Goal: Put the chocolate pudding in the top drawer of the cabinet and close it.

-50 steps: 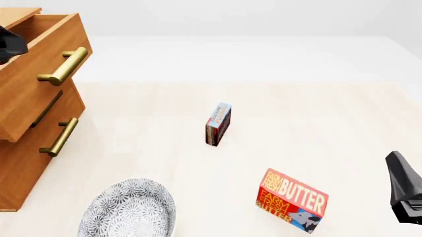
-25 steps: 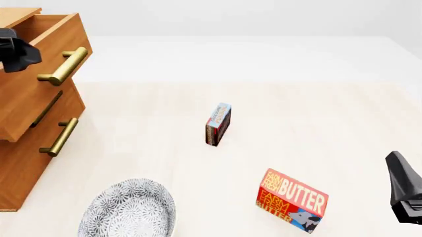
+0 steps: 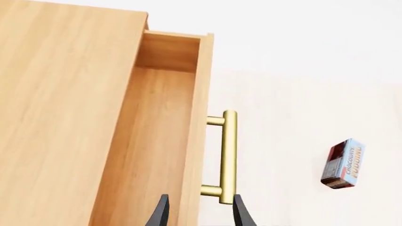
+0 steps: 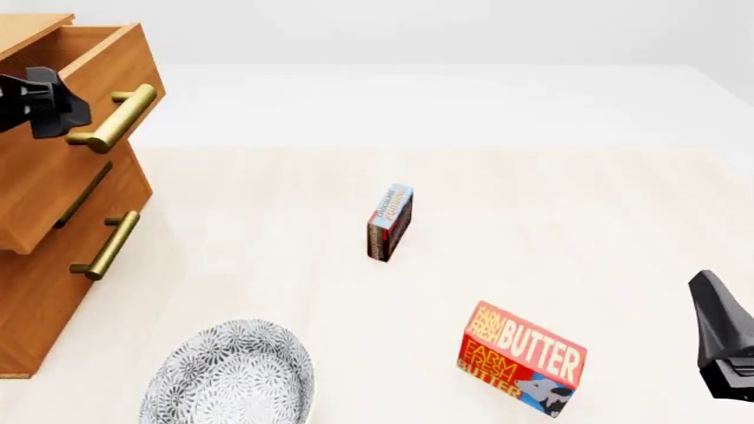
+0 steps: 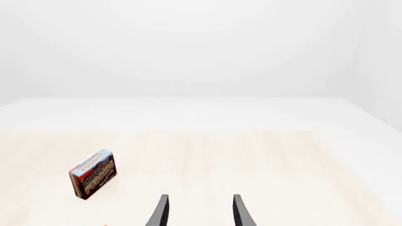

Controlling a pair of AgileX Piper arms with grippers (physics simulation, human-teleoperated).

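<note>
1. The left hand (image 4: 53,110) has slid right toward the brass handle (image 4: 115,117) of the top drawer (image 4: 83,132); its fingers (image 3: 162,214) are apart, straddling the drawer front.
2. The cabinet (image 4: 35,291) sits at nine o'clock with that drawer pulled open.
3. The chocolate pudding (image 4: 389,222) stands mid-surface (image 4: 566,221), untouched.
4. The right hand (image 5: 197,212), at four o'clock, is spread and empty.

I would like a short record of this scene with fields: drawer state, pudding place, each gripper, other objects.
top drawer: pulled open, nothing visible inside
chocolate pudding: standing on the table, mid-table, not held
left gripper: open, at the top drawer's handle
right gripper: open, holding nothing, low at the table's right
other objects: butter box, patterned plate
</note>
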